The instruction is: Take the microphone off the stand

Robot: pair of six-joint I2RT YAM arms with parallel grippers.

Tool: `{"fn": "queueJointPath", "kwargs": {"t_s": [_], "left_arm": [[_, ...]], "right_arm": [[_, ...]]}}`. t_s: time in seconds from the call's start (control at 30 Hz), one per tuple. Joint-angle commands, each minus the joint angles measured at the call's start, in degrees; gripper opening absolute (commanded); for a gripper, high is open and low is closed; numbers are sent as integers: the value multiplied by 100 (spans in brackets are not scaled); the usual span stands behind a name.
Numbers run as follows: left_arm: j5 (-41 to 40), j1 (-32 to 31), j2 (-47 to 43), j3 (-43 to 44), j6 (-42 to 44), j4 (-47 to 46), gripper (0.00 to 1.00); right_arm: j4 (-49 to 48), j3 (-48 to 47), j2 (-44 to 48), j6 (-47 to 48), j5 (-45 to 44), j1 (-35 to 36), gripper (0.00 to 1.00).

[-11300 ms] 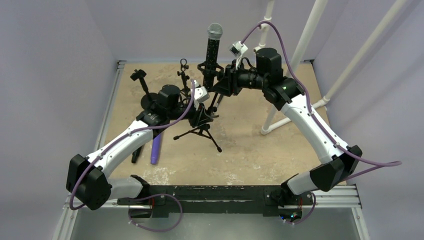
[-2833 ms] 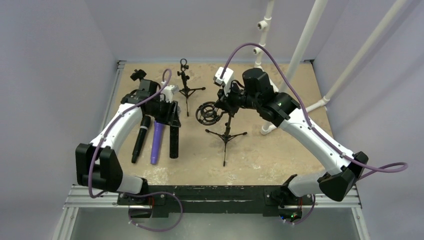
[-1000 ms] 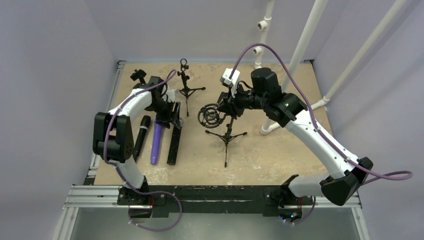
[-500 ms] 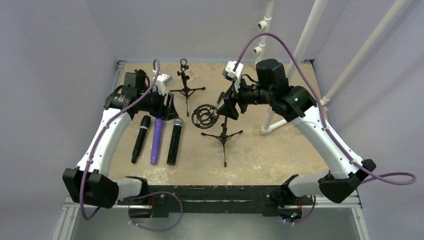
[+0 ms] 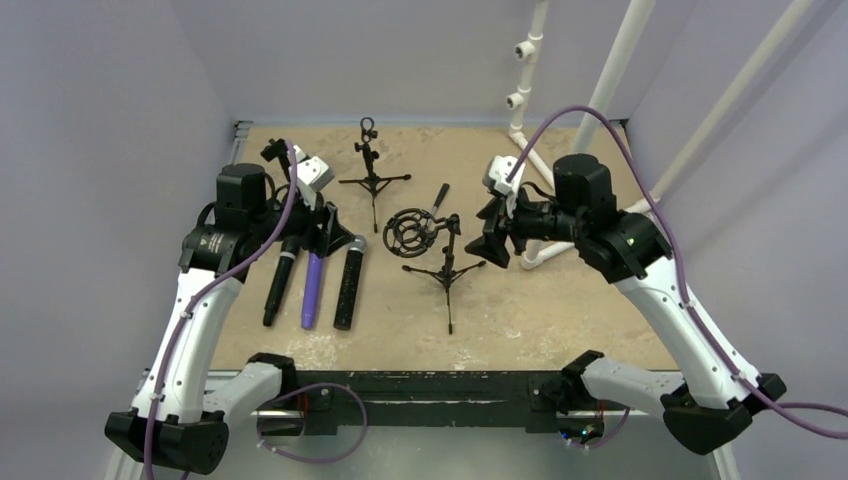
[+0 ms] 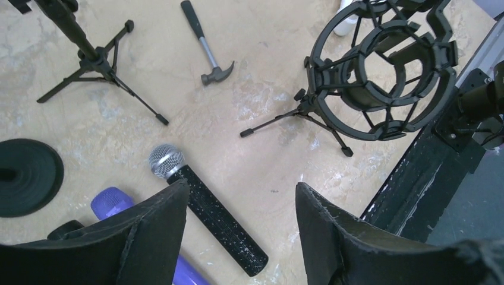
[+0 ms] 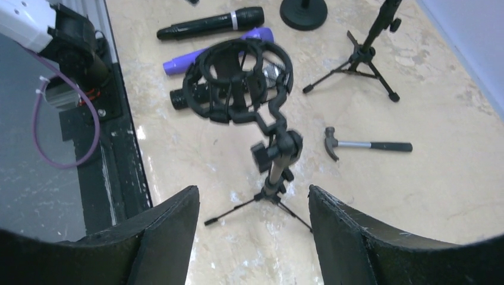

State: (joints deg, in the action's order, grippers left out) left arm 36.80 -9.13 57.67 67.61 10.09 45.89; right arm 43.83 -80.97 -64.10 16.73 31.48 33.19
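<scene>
The black microphone (image 5: 349, 283) with a silver grille lies flat on the table, left of the tripod stand (image 5: 443, 262). The stand's shock-mount ring (image 5: 408, 232) is empty. My left gripper (image 5: 325, 232) is open and empty, raised above the microphone's grille end. In the left wrist view the microphone (image 6: 208, 211) lies below the open gripper (image 6: 241, 187), and the shock mount (image 6: 380, 65) is at upper right. My right gripper (image 5: 490, 240) is open and empty, just right of the stand. In the right wrist view the stand (image 7: 276, 160) stands ahead of the open gripper (image 7: 252, 193).
A purple microphone (image 5: 312, 290) and another black microphone (image 5: 280, 285) lie left of the task microphone. A second small tripod stand (image 5: 372, 175) and a hammer (image 5: 437, 195) are behind. A round black base (image 6: 24, 175) sits far left. White pipes (image 5: 600, 110) rise at back right.
Both arms have drawn back. My left gripper has lifted off the microphone lying on the table. My right gripper has let go of the stand and moved right.
</scene>
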Motion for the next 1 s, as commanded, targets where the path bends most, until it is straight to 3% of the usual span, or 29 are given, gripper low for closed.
{"fn": "queueJointPath", "kwargs": {"t_s": [0.0,0.27,0.67,0.8,0.97], "left_arm": [[212,34,-136,-9,145,-399,65],[-117,34,-311,13,-8,-501,70],[-216,41,-550,-170,141,-476,82],[-200,40,-587,-260,201,-600,83],[64,38,-581,-347,159,-778,85]], "right_arm": [[-254,645,430,467,177,-123,65],[-1505,1900,180,622,221,-129,61],[-3861,2564,-580,-4,1175,-327,56],[-4352,2773,-711,-143,1416,-324,47],[-4648,2766,-740,-364,1675,-327,19]]}}
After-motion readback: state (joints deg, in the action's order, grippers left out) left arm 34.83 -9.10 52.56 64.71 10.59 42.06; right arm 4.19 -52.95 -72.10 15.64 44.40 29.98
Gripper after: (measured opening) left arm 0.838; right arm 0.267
